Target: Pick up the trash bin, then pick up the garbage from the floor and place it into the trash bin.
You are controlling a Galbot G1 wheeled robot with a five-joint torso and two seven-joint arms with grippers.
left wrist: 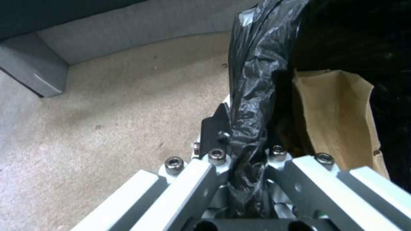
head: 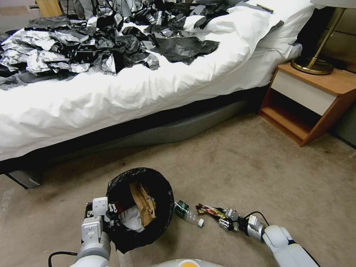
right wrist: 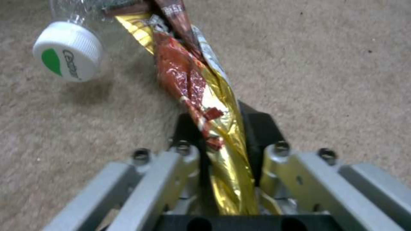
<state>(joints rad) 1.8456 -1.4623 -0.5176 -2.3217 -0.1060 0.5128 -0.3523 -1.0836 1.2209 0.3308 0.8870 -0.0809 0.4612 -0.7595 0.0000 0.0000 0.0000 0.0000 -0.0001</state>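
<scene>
Crinkly gold snack wrapper (right wrist: 214,106), light and slippery, lies on the carpet at the bin's (head: 163,193) three o'clock, pinched at one end in the right gripper's (head: 229,221) narrowed jaws, while the left gripper's (head: 107,217) jaws clamp the bin's bag-lined rim.

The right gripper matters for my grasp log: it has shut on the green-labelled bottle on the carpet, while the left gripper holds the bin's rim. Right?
Not quite. The right gripper is shut on the yellow snack wrapper, not the bottle, which lies loose beside it; the right wrist view shows this. The left gripper does hold the trash bin by its rim.
</scene>
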